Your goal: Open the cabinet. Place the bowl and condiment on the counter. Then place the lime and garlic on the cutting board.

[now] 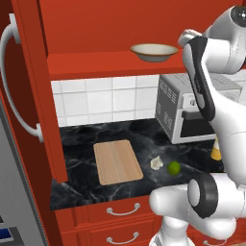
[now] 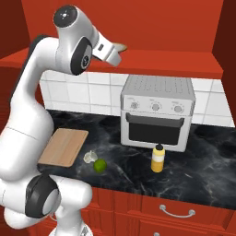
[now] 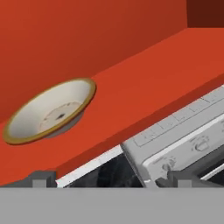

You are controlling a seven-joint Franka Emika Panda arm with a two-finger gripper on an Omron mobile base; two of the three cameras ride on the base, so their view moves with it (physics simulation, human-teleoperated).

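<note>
On the open cabinet's (image 1: 101, 65) bottom shelf sits the bowl (image 3: 50, 110), at ten o'clock from the end effector (image 3: 109, 178), whose jaws stand fully spread and empty just short of it. Rigid, light and likely slippery-glazed, the bowl looks best pinched across its thin rim. Below on the bench (image 2: 203, 161) wait the condiment (image 2: 158, 158), lime (image 1: 174, 167) and garlic (image 1: 156, 163).

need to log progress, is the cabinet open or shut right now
Open. The cabinet door is swung out at the left of the left base view, its handle facing the camera, and the bowl sits exposed on the shelf inside.
</note>
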